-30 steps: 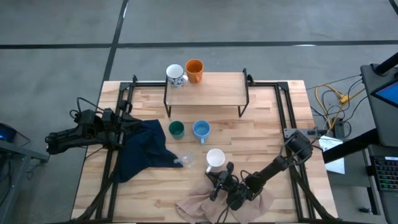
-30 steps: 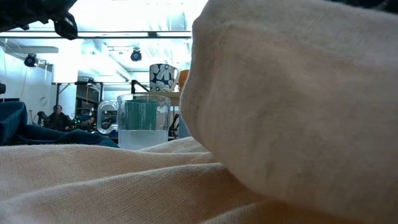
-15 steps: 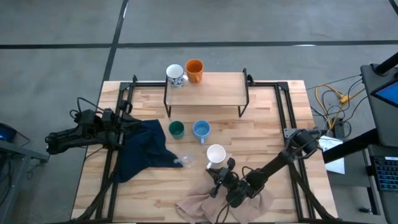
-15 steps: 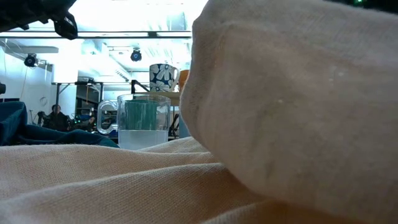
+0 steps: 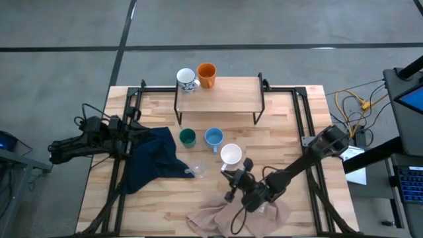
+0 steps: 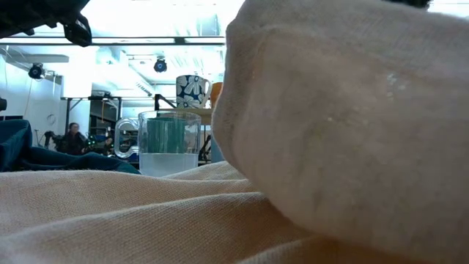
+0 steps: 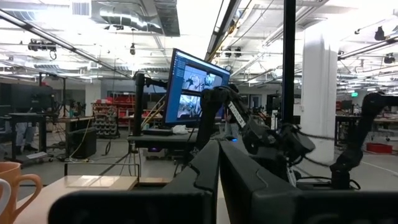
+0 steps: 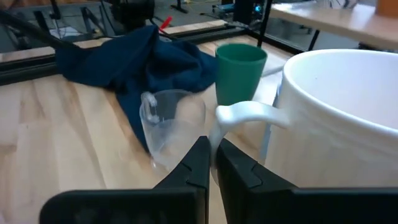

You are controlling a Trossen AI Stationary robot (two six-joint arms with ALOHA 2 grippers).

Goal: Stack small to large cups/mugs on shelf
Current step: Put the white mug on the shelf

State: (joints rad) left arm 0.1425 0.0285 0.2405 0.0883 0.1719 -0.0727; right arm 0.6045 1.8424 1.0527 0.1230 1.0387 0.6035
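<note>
White mug [image 5: 230,155] held by handle in clenched right fingers [image 8: 211,163], near blue mug [image 5: 213,137] on counter [image 5: 277,142]. Left fingers [image 7: 219,163] shut, empty, parked at left. Mug best kept level, carried clear of shelf [image 5: 231,89] edge.

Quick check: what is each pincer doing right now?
Left pincer: closed, holding nothing.
Right pincer: closed on the white mug's handle.
</note>
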